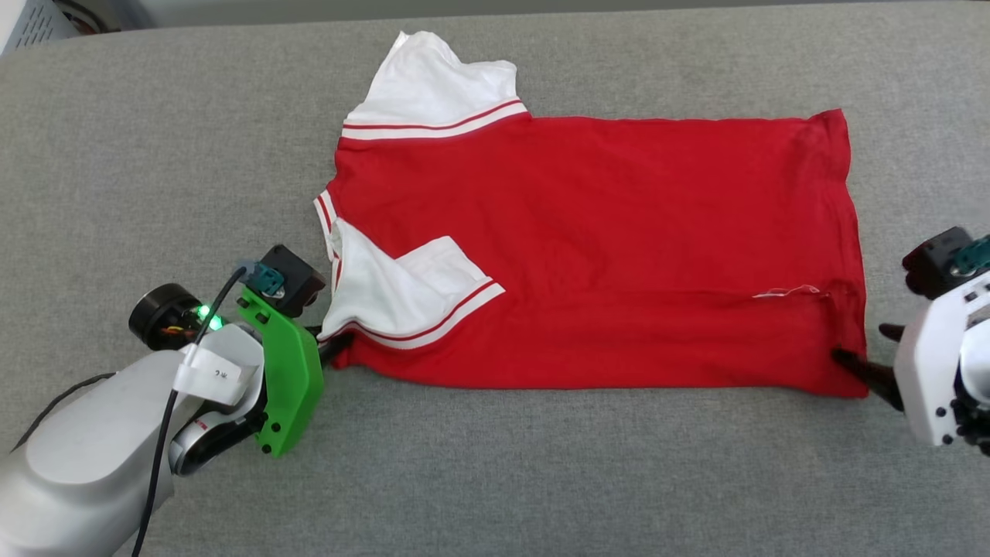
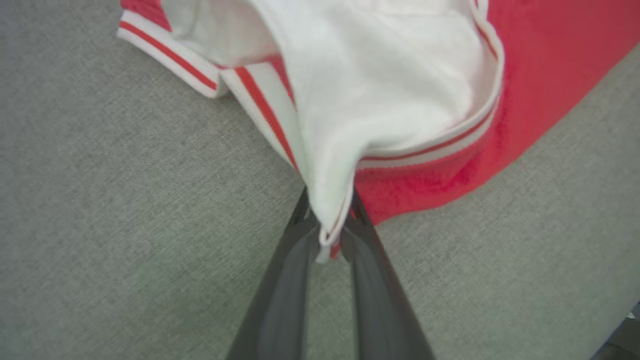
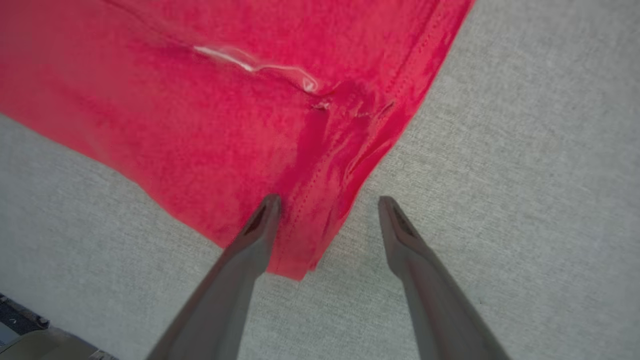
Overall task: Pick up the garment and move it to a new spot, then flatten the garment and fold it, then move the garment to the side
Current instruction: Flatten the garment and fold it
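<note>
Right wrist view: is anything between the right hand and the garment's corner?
Nothing visible. The right hand is open, and the red garment has its hem corner lying between the fingers on the grey surface.

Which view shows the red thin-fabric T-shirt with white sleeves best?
The head view: the whole red T-shirt lies on the grey surface. The left wrist view shows its sleeve corner clamped in the left pincer; the right wrist view, its hem corner inside the open right pincer.

Garment [image 1: 603, 247]: a red T-shirt with white, stripe-trimmed sleeves is lying spread flat on the grey surface [image 1: 495, 480], near sleeve folding over its body.
</note>
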